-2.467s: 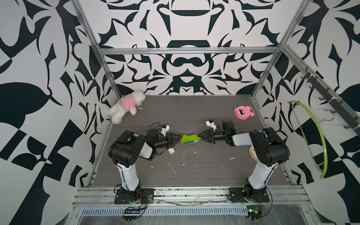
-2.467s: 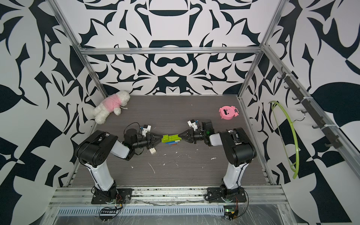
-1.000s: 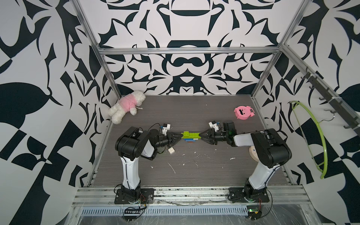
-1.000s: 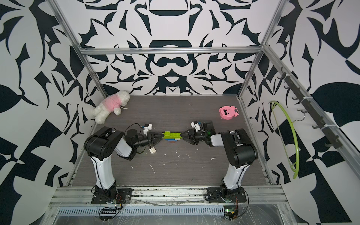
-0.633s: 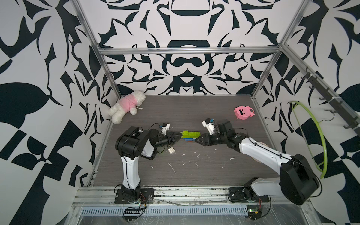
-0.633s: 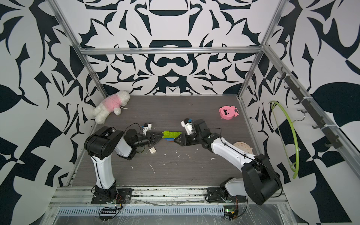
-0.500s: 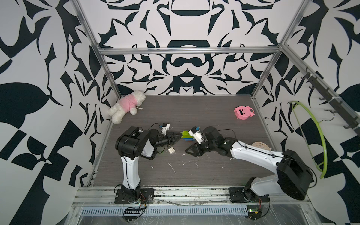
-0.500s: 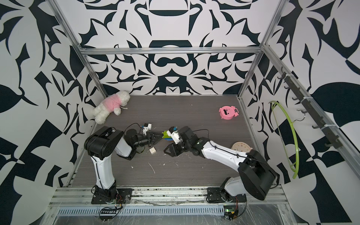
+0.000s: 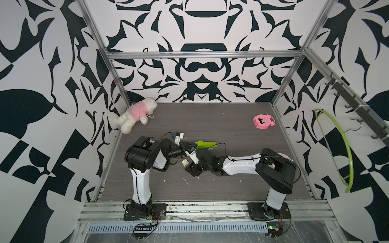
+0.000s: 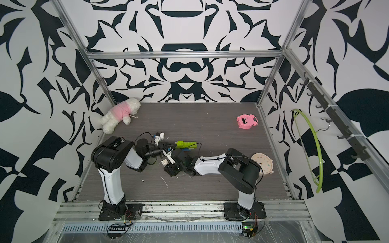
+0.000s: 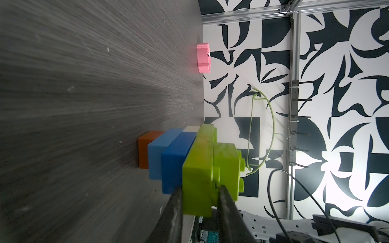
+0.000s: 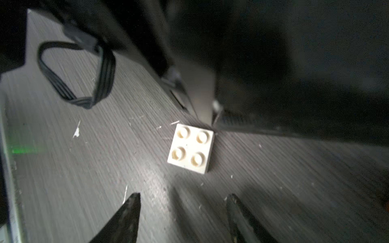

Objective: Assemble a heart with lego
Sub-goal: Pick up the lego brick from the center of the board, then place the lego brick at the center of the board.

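The heart [image 9: 207, 144] is a stepped cluster of lime-green, blue, orange and white lego, lying on its side at mid-table in both top views. My left gripper [image 9: 192, 145] is shut on its lime-green end [image 11: 202, 168], one finger on each side of the brick. Blue [image 11: 172, 155] and orange [image 11: 145, 151] layers sit toward the floor side. A loose white square lego [image 12: 191, 148] lies studs up on the table just in front of my right gripper [image 12: 184, 199], which is open and empty. That white lego [image 9: 185, 162] lies close beside my left arm's wrist.
A pink-and-white plush toy [image 9: 136, 114] lies at the back left corner, and a pink pig-faced toy [image 9: 263, 122] at the back right. A cream round clock [image 10: 262, 162] sits behind my right arm. A green hanger [image 9: 336, 147] hangs on the right wall. White scraps [image 9: 186, 181] dot the floor.
My right gripper let go of the heart's right end, swung nearer and to the left, and opened in front of the white lego. My left gripper kept its hold.
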You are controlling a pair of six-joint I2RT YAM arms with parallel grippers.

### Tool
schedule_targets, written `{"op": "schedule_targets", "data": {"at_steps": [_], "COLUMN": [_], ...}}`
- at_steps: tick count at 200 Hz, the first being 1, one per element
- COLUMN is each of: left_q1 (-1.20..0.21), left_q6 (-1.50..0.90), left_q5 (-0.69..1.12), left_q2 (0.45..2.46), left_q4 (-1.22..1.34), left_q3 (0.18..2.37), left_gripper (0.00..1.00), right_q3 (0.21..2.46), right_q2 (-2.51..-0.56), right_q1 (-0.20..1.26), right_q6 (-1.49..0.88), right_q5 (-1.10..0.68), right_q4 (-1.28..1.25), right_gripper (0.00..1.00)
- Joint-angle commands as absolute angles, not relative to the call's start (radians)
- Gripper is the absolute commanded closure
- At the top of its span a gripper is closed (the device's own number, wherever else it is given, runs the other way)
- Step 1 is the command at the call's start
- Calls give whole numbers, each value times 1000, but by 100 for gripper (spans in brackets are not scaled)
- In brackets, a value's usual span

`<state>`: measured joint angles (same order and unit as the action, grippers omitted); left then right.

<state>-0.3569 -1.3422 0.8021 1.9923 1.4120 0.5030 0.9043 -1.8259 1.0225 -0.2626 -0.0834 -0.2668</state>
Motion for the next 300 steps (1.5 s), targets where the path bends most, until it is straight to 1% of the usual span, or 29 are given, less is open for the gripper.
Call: {"op": "schedule_targets", "data": {"at_steps": [1, 59, 83, 120, 149, 162, 178, 189, 223, 261, 270, 288, 294, 300], "left_q1": [-353, -352, -352, -352, -351, -352, -352, -352, -350, -339, -339, -335, -333, -333], "left_q6": [-1320, -1320, -1316, -1316, -1312, -1310, -1308, -1307, -1299, -1296, -1292, -1286, -1283, -1281], "left_q5": [813, 814, 815, 816, 821, 822, 822, 822, 828, 837, 840, 845, 846, 848], "left_q2": [2009, 2009, 2013, 2013, 2010, 2010, 2007, 2005, 2005, 2000, 1996, 1990, 1987, 1985], "left_q4": [1401, 1396, 1390, 1390, 1379, 1375, 1373, 1372, 1355, 1347, 1341, 1326, 1321, 1315], "left_q3": [516, 523, 522, 524, 527, 528, 527, 527, 533, 538, 538, 537, 537, 538], "left_gripper": [75, 75, 75, 75, 75, 75, 75, 75, 75, 75, 75, 75, 75, 75], "right_q3": [954, 947, 958, 962, 924, 901, 858, 815, 697, 531, 511, 497, 510, 530], "right_q2": [-1845, -1903, -1930, -1943, -1883, -1839, -1772, -1715, -1527, -1329, -1308, -1310, -1326, -1347], "right_q1": [1038, 1083, 1098, 1102, 1103, 1101, 1093, 1078, 1007, 877, 849, 819, 818, 817], "right_q6": [-224, -193, -208, -228, -232, -233, -235, -238, -248, -363, -397, -429, -437, -449], "right_q5": [0, 119, 139, 142, 130, 125, 105, 84, 46, 90, 111, 93, 106, 117], "right_q4": [-371, -498, -522, -510, -476, -439, -397, -371, -170, -23, 7, 12, 29, 60], "right_gripper": [34, 34, 41, 59, 71, 73, 78, 78, 78, 78, 78, 77, 75, 70]}}
